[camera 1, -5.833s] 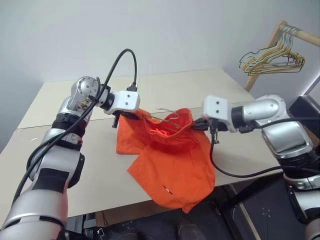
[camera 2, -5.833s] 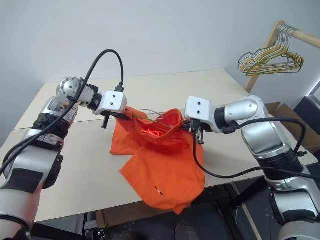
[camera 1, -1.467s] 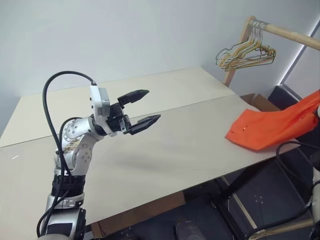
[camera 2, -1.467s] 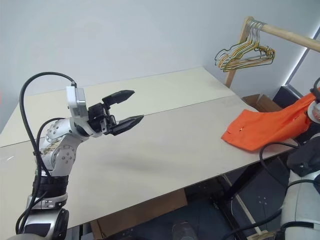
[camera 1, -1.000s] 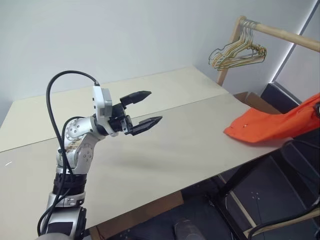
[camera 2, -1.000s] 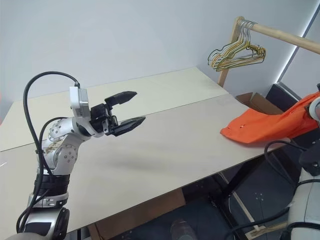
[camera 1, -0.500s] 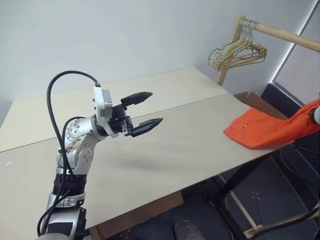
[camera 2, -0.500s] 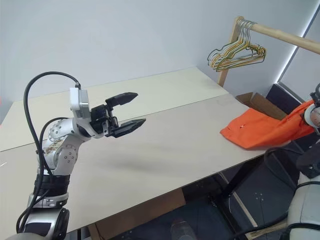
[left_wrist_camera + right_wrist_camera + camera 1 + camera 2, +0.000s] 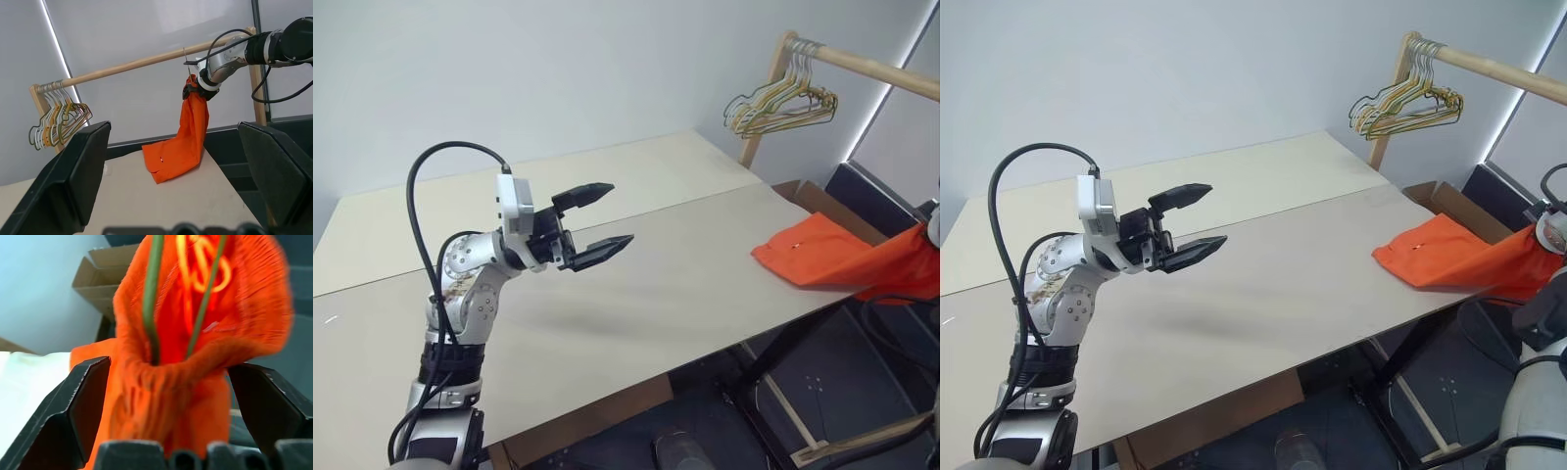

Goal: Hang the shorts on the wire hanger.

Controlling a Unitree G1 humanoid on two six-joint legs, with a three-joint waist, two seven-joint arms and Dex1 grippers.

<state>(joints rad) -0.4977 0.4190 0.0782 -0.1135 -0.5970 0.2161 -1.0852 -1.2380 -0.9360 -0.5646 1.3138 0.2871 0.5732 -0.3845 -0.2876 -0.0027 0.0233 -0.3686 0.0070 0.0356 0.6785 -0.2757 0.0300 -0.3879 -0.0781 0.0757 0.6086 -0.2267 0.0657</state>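
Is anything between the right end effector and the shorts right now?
Nothing visible. In the right wrist view the shorts bunch directly between the open fingers of the right end effector, with the wire hanger threaded through the waistband. The lower end rests on the table edge.

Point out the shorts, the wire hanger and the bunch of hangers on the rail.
shorts (image 9: 188,128): left wrist view, middle of the hanging fabric.
wire hanger (image 9: 150,289): right wrist view, green wire inside the waistband.
bunch of hangers (image 9: 781,103): left eye view, wire shoulders.

Head eyes overlook the table (image 9: 705,255); wrist cameras share the shorts (image 9: 188,132).
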